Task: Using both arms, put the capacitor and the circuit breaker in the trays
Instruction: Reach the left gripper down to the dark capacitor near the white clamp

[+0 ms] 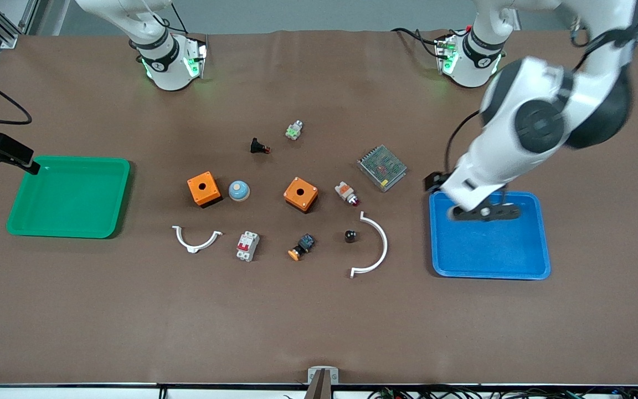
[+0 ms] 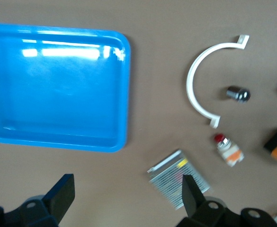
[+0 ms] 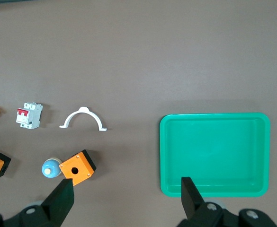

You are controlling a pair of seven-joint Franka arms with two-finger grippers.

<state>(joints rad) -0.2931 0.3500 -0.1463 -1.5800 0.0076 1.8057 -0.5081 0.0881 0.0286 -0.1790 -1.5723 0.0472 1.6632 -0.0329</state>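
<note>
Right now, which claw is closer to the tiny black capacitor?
Left. The left claw hangs open over the blue tray, just past the big white arc beside the capacitor. The right claw hangs open by the green tray, much farther off.

Circuit breaker (image 3: 29,115) lies beside white clip (image 3: 83,118), green tray (image 3: 215,153).

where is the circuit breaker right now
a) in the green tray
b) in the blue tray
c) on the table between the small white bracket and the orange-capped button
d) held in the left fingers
c: the circuit breaker sits on the table between the small white bracket and the orange-capped button, with no fingers near it.
</note>
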